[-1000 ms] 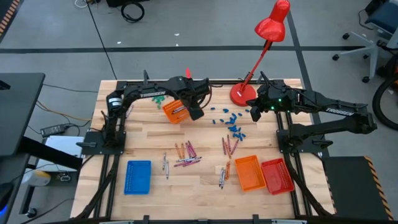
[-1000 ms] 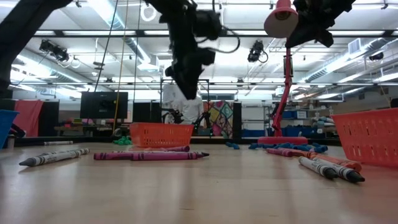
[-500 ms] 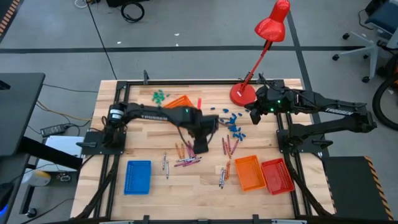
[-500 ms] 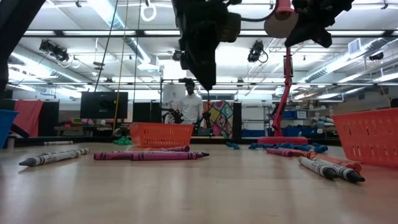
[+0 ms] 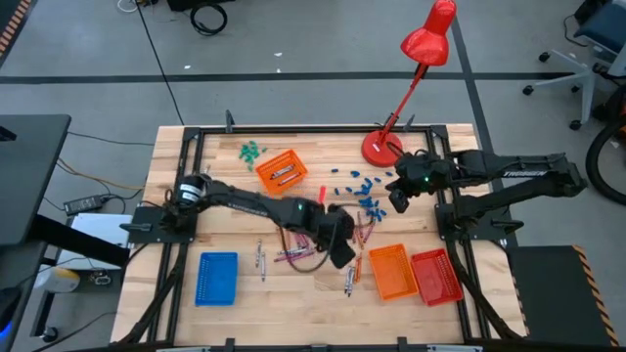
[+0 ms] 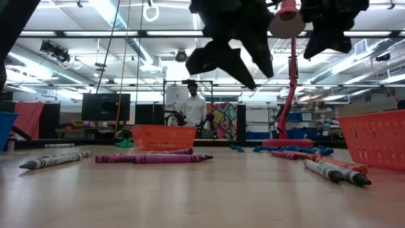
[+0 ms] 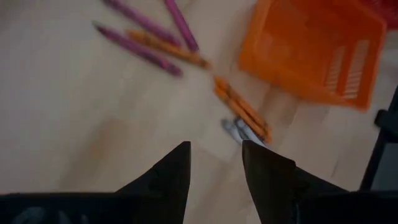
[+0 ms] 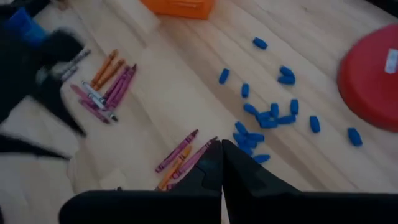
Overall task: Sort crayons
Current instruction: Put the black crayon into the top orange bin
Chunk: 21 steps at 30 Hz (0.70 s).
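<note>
Crayons lie loose on the wooden table in small groups: purple and orange ones, another group, grey and orange ones and a grey pair. My left gripper hangs open above the table between these groups, touching nothing. In the left wrist view its fingers frame bare wood, with orange and grey crayons just beyond. My right gripper is shut and hangs over the blue pieces, holding nothing.
An orange tray with crayons in it stands at the far middle. An orange tray and a red tray stand near right, a blue tray near left. A red lamp's base and green pieces are at the far edge.
My left gripper has swung from the far orange tray toward the table's near right, over the crayons beside the near orange tray, sinking a little and rolling its wrist; it stays open. My right gripper has shifted slightly toward the near edge.
</note>
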Tool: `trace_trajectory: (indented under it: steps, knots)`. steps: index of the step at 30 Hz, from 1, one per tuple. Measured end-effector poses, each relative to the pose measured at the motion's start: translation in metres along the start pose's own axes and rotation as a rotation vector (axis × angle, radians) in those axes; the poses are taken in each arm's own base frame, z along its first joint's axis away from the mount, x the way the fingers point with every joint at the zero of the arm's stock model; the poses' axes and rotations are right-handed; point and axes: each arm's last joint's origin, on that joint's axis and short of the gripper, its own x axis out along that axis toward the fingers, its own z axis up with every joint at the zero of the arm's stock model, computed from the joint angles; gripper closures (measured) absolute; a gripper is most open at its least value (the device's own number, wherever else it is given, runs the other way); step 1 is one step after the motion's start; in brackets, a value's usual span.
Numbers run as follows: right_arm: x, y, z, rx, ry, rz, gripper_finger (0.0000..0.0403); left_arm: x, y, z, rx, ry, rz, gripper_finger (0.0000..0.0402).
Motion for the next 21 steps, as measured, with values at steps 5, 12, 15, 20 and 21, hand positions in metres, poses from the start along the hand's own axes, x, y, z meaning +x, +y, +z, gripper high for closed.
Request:
trace_trajectory:
  steps: [5,12,15,20,21]
  knots:
    - [-0.007,0.002,-0.008,0.000,0.005,-0.002,0.0395,0.029,-0.018,-0.032,-0.098,0.022,0.052,0.0244]
    - [-0.008,0.008,-0.010,-0.025,-0.031,0.002,0.0395,0.052,-0.034,-0.059,-0.197,0.062,0.073,0.0258]
    - [-0.009,0.010,-0.010,-0.028,-0.038,0.021,0.0395,0.049,-0.042,-0.059,-0.213,0.032,0.053,0.0269]
    - [-0.011,0.015,-0.015,-0.018,-0.023,0.052,0.0395,0.048,-0.050,-0.053,-0.245,-0.024,0.051,0.0280]
    - [-0.012,0.016,-0.016,-0.023,-0.022,0.055,0.0395,0.047,-0.054,-0.050,-0.253,-0.039,0.034,0.0282]
